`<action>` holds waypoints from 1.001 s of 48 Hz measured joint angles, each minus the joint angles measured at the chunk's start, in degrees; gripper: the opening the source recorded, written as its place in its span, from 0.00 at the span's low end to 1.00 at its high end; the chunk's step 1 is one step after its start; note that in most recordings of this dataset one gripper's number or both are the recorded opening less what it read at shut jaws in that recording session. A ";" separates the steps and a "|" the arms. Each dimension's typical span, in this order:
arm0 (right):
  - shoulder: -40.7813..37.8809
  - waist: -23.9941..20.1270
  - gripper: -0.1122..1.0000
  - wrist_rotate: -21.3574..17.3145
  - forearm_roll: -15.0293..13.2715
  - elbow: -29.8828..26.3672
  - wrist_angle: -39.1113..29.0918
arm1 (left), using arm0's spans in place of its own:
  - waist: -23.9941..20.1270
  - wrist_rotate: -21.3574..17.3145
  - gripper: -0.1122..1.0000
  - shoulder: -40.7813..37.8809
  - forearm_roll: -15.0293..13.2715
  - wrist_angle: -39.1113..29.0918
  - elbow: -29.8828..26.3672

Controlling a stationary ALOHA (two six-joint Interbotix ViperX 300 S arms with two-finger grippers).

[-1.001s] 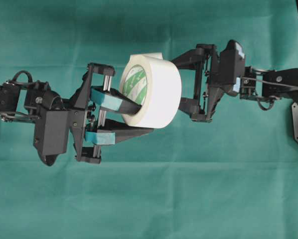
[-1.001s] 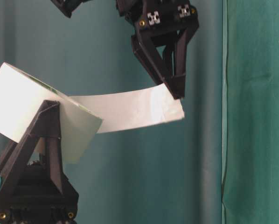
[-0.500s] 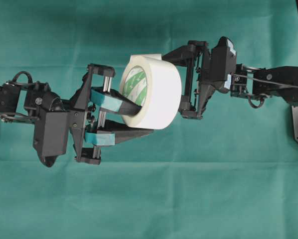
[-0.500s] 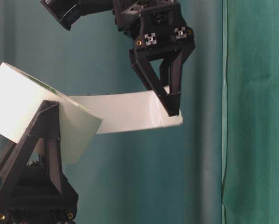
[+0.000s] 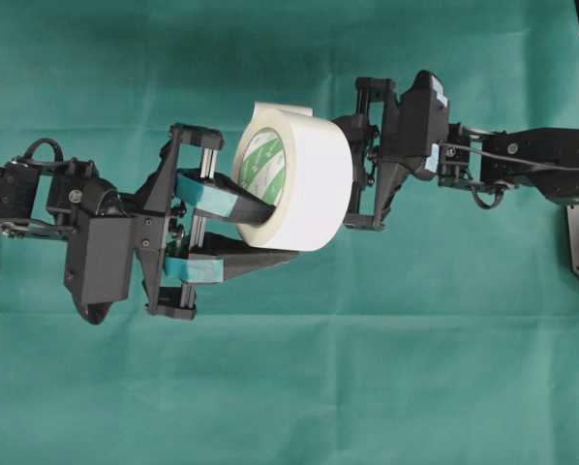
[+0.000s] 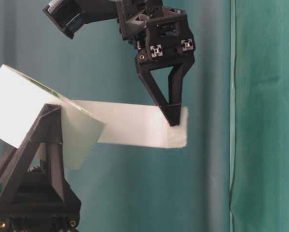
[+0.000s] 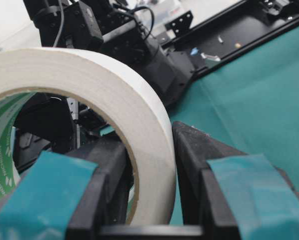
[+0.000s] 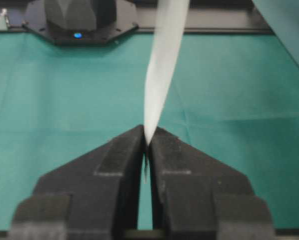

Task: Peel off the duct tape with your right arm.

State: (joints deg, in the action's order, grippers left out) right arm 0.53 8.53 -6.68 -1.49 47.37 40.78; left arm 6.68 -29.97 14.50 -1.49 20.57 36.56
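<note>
Above green cloth (image 5: 367, 387), right pincer (image 8: 145, 145) pinches duct tape (image 5: 304, 184).

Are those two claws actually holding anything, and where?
Yes. The left claw grips the duct tape through its core; the right claw pinches its loose tab.

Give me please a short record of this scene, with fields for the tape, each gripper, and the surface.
tape: duct tape, white roll held in the air, loose strip peeled out sideways
left gripper: shut on the roll, one finger through the core
right gripper: shut on the strip near its free end
surface: green cloth
</note>
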 measured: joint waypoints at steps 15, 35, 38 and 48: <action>-0.09 0.00 0.02 0.00 0.00 0.00 0.44 | 0.00 0.00 0.30 1.14 0.00 0.44 0.00; 0.00 -0.09 0.01 -0.35 0.00 1.49 0.62 | -1.32 0.09 0.30 1.14 0.09 4.04 0.18; 0.00 -0.18 0.02 -0.35 0.00 1.58 0.70 | -1.76 0.18 0.30 1.14 0.09 5.01 0.26; 0.00 -0.53 0.02 -0.35 0.00 2.11 1.49 | -3.43 0.35 0.30 1.14 0.00 9.67 0.79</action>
State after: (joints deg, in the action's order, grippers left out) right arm 0.53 8.00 -7.03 -1.49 49.48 42.28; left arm 3.25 -29.62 15.64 -1.49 30.23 37.35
